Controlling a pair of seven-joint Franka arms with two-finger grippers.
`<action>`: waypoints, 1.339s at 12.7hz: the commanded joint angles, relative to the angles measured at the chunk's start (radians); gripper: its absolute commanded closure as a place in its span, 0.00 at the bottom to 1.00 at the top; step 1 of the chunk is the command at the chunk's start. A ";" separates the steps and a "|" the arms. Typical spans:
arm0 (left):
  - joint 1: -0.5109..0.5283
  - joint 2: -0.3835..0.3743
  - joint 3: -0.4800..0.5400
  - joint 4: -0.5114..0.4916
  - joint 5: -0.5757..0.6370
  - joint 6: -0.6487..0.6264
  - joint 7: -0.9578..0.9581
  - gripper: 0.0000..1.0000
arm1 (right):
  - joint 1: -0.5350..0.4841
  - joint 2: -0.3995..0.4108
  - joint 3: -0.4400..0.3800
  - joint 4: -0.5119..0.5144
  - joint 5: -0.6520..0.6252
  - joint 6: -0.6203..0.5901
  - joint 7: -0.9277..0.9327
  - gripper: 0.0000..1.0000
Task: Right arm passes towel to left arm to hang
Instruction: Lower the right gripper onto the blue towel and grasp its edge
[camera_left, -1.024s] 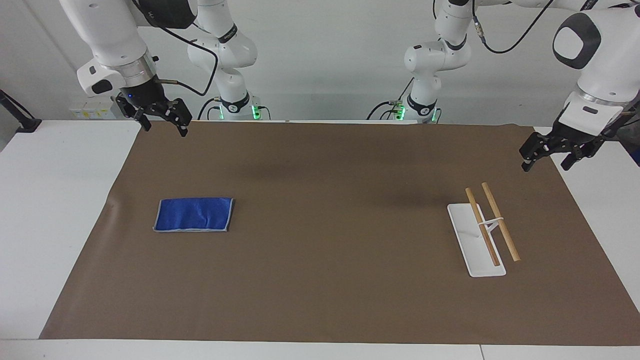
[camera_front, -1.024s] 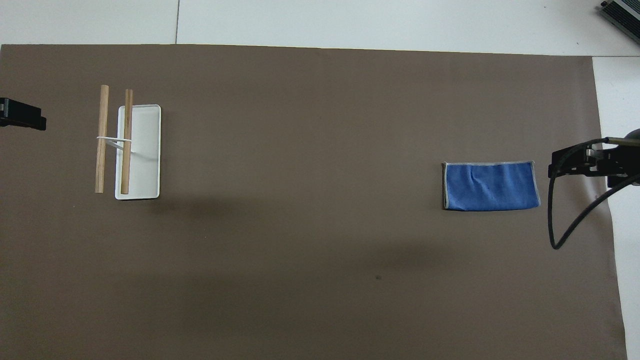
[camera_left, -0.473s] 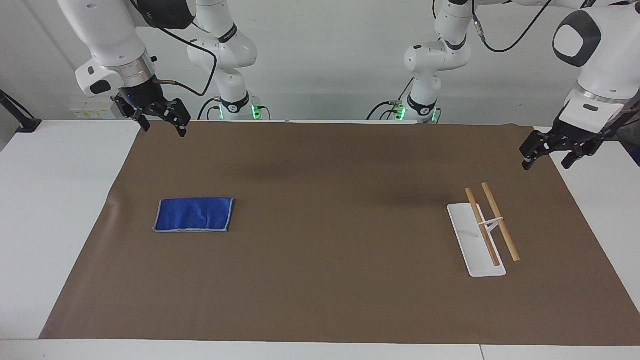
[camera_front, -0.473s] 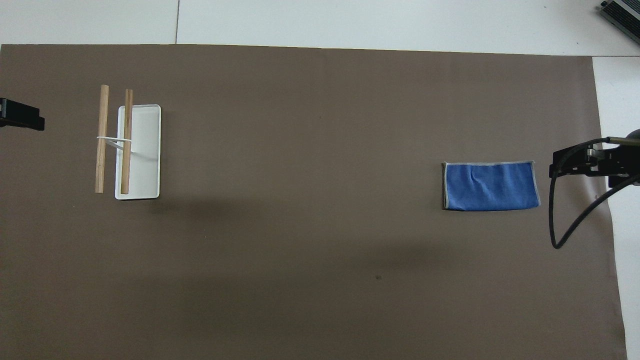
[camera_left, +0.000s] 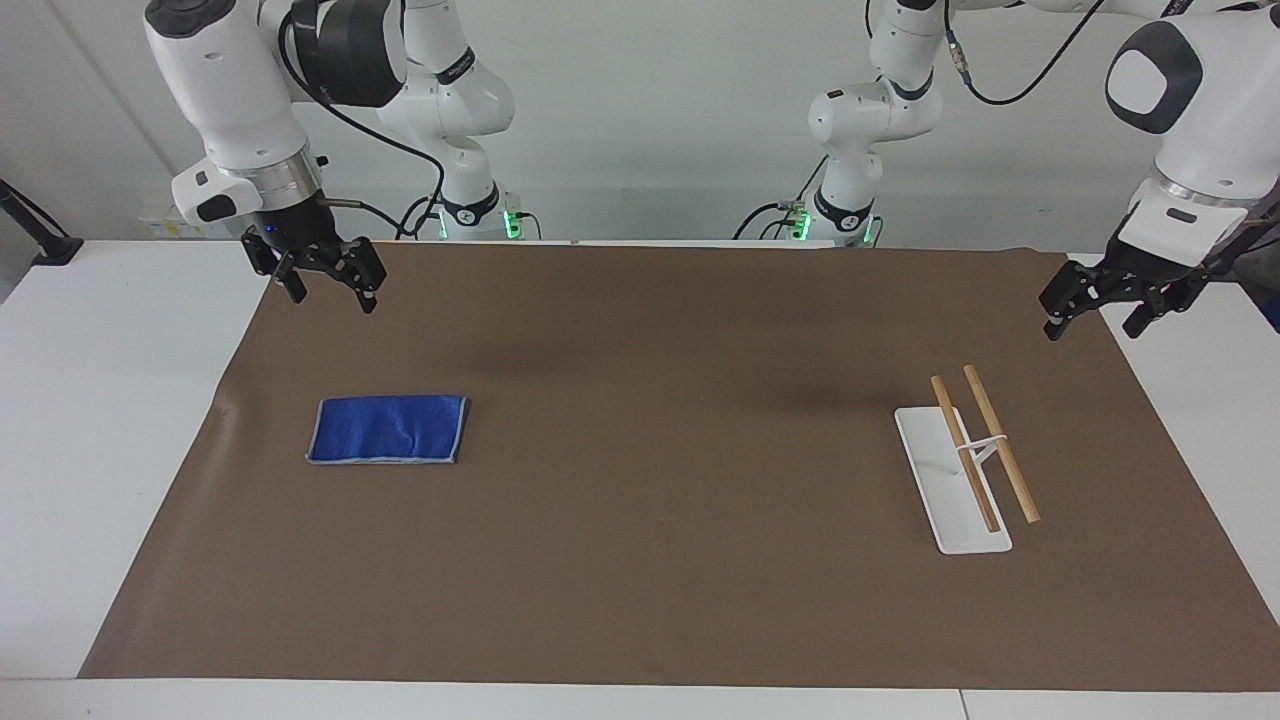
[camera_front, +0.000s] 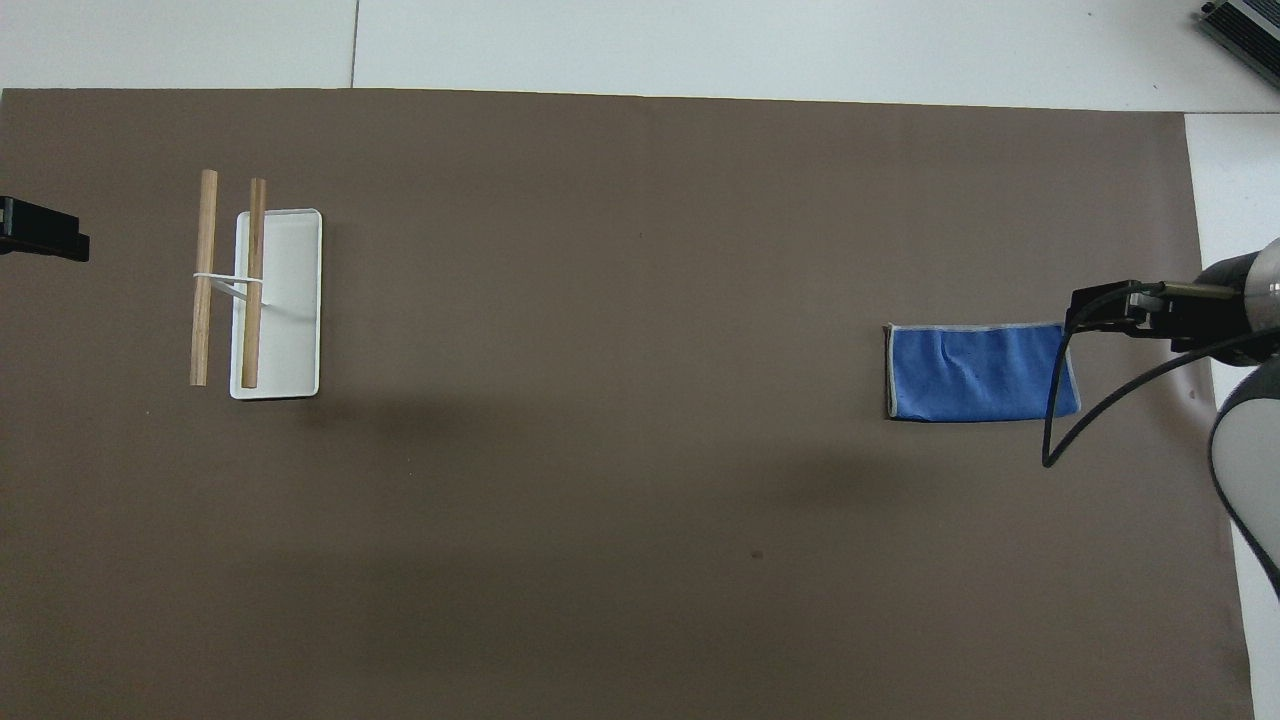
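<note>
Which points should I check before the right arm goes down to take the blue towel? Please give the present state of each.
1. Towel lies flat and folded on the brown mat: ok.
2. Right pincer open: ok.
3. Right pincer holds nothing: ok.
4. Right pincer directly above the towel: not ok; it hangs high over the mat, by the towel's right end.
5. Left pincer open, empty, waiting above its end of the mat: ok.
6. Hanging rack upright, both wooden bars bare: ok.
</note>
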 joint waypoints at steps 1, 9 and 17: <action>0.009 -0.032 -0.001 -0.038 -0.010 0.007 0.016 0.00 | -0.031 -0.035 0.002 -0.116 0.003 0.116 -0.026 0.00; 0.009 -0.032 -0.001 -0.038 -0.010 0.007 0.014 0.00 | -0.057 0.058 0.002 -0.227 0.003 0.355 -0.129 0.00; 0.009 -0.032 -0.001 -0.038 -0.010 0.007 0.016 0.00 | -0.078 0.216 0.002 -0.305 0.003 0.585 -0.200 0.07</action>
